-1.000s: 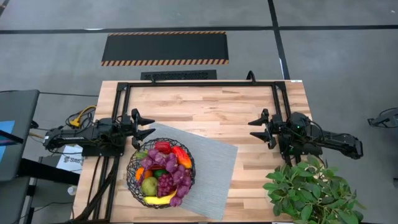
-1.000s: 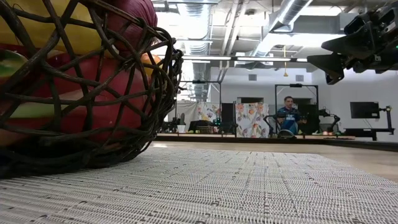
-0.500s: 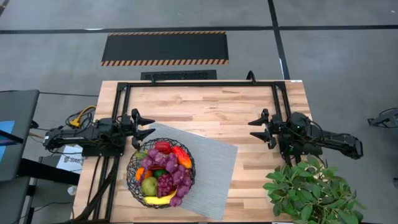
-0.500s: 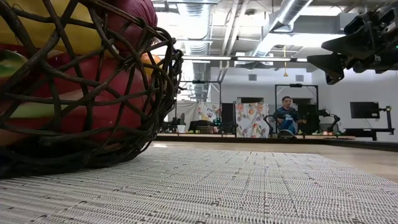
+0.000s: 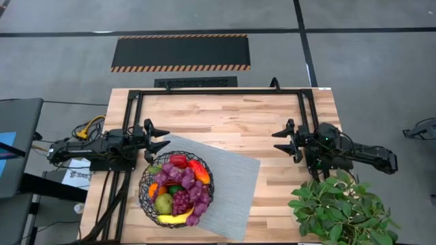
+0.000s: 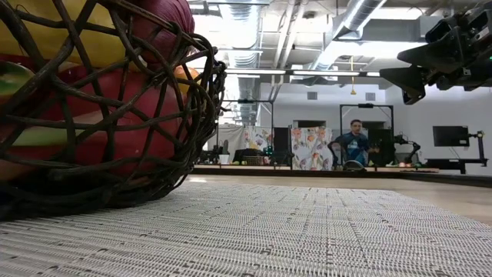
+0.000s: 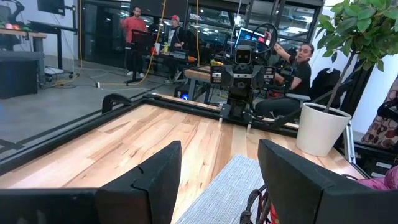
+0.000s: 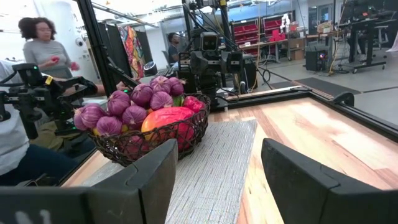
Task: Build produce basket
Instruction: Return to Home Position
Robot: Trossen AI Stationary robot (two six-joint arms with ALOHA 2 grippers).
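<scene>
Left tool (image 5: 163, 137): parked over the left edge of the worktop (image 5: 225, 119), just behind the basket, arm lying low. Its two dark, blocky fingers (image 7: 155, 177) stand spread wide, released, gripping nothing.

Basket (image 5: 142, 196): round bowl of dark, irregularly woven wire, see-through. It sits on the left end of the mat, near the front-left of the worktop. Heaped full of produce:
- matte purple bulbs (image 5: 167, 173) on top
- knobbly purple grapes (image 5: 181, 201) toward the front
- glossy red pepper (image 5: 178, 161) at the back
- orange-red piece (image 5: 198, 170) at the right side
- smooth green fruit (image 5: 163, 203) at the left
- curved yellow banana (image 5: 174, 218) along the front rim

In the low view the wire strands (image 6: 165, 115) look thick and twig-like.

Mat (image 5: 231, 187): grey rectangle, fine ribbed weave, laid askew. Worktop is pale planked wood inside a black metal frame (image 5: 218, 91).

Right tool (image 5: 278, 143): near the right edge, well apart from the basket, fingers (image 8: 146, 180) spread and empty.

Leafy green plant (image 5: 340, 211): front-right corner, in a white pot (image 7: 320, 127).
</scene>
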